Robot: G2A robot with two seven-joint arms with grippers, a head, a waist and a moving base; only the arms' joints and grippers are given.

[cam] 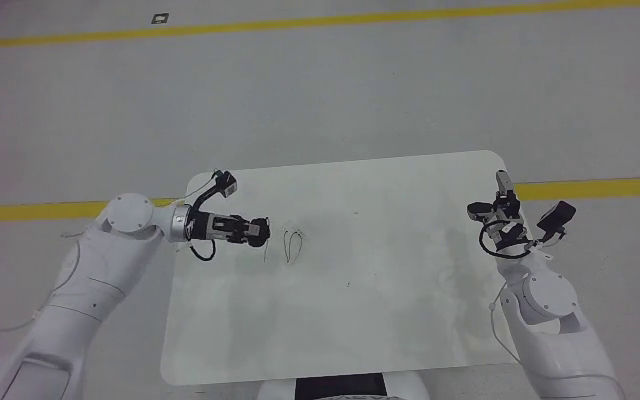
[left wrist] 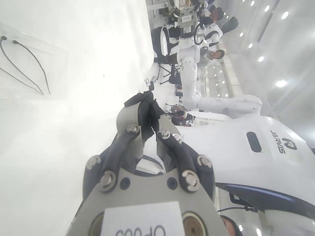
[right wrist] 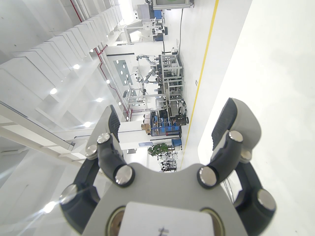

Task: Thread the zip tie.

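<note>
I see the zip ties [cam: 292,243]: thin, dark, bendy strips lying in skinny loops on the smooth white table [cam: 400,320], left of the middle. My left gripper [left wrist: 147,110] sits just beside them, its black-wrapped tips pressed together. My right gripper [right wrist: 171,114] is spread wide by the table's right edge.

Zip ties [cam: 292,243] on the desk [cam: 400,300] too thin in the top view to tell heads from tails, their strands cut off by the left wrist picture's edge, left end effector [left wrist: 147,101] fingertips wrapped in black, anything pinched between them hidden
</note>
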